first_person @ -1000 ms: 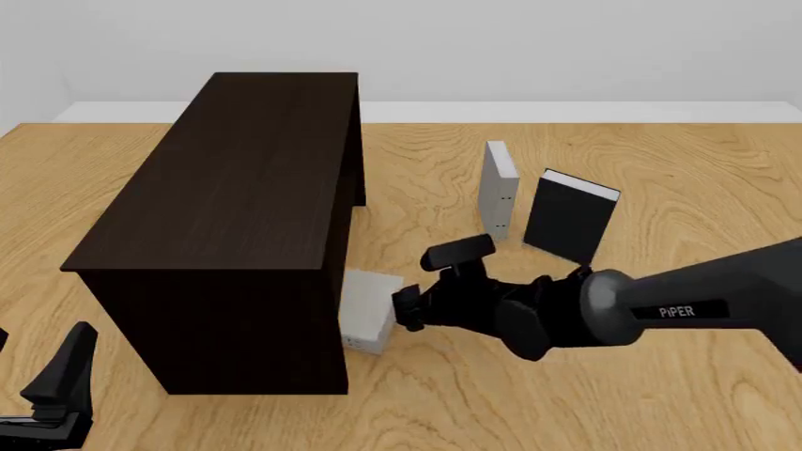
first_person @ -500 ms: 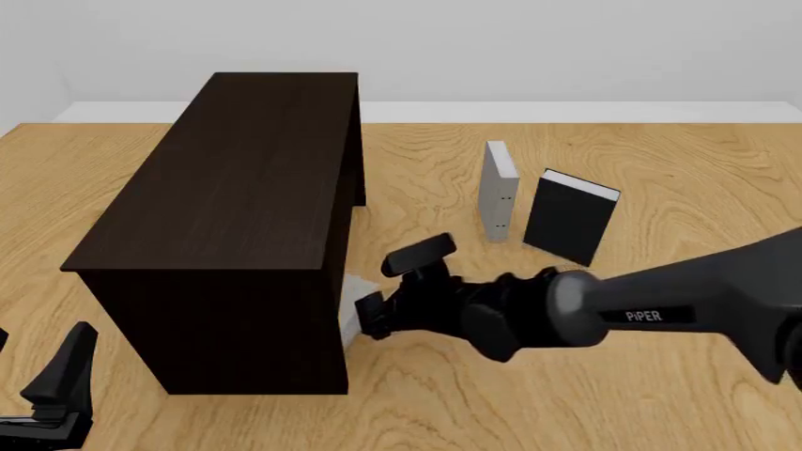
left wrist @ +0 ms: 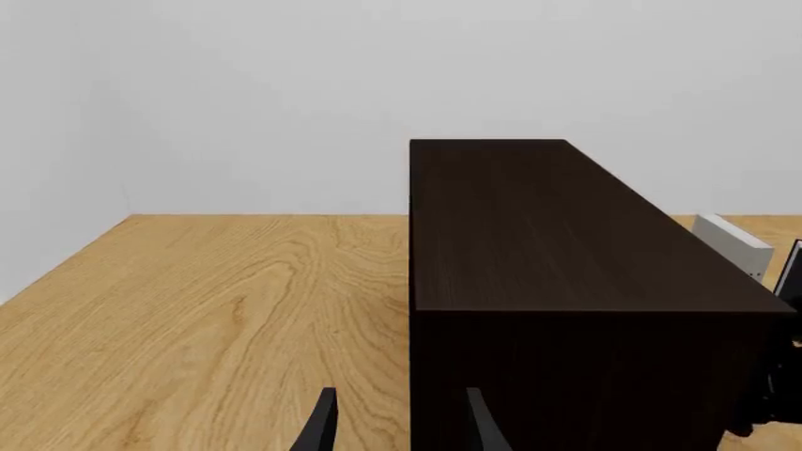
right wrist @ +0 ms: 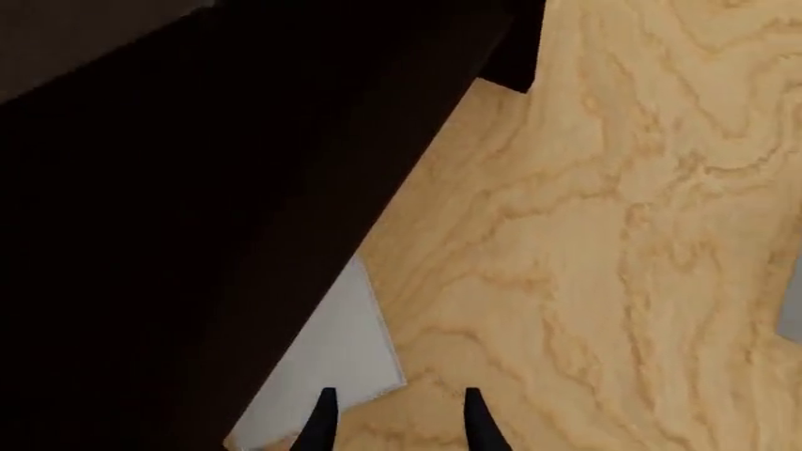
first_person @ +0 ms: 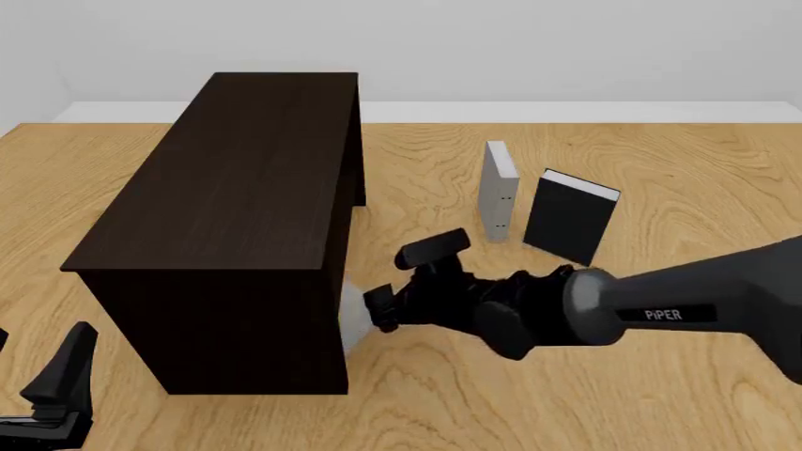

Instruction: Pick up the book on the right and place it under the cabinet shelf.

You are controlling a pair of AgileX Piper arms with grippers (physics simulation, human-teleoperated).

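The book (right wrist: 329, 362) is lying mostly under the cabinet shelf (first_person: 239, 188) — just ahead of the right gripper (first_person: 398, 282), whose fingers are standing spread, empty.

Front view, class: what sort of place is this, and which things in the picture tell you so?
Most likely a simulated robot workbench, not a real room. A bare wood-grain table meets blank pale walls, a dark brown cabinet and two upright books, one light grey and one black, stand on it, and a black Piper arm reaches in.
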